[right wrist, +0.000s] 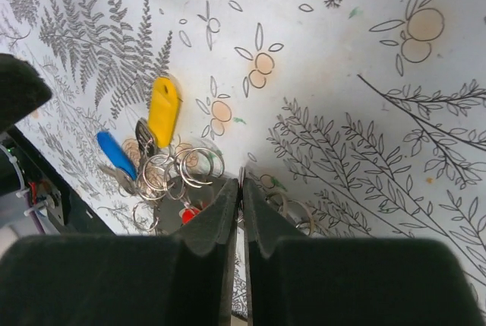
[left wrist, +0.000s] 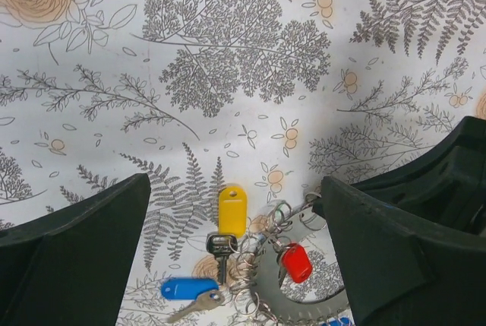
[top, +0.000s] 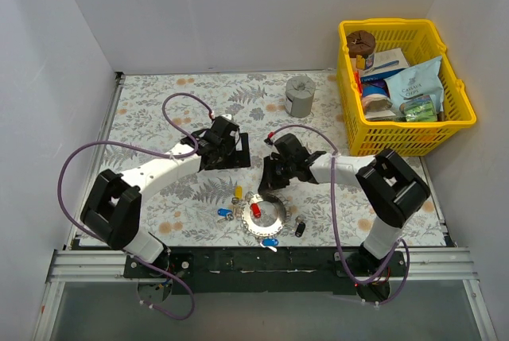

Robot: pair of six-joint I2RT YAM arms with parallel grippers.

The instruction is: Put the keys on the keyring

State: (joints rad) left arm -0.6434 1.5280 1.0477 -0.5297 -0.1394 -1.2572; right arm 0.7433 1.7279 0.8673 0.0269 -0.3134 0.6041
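The keyring is a flat silver ring with a jagged rim, lying near the table's front edge. It also shows in the left wrist view. Keys with a yellow tag, a blue tag and a red tag lie at it among small split rings. My right gripper is shut on a thin metal edge at the keyring's far rim. My left gripper is open and empty, above the cloth behind the keys.
A small black key tag lies right of the keyring, and another blue tag lies at its front. A grey cup stands at the back. A yellow basket of packages is at the right. White walls enclose the table.
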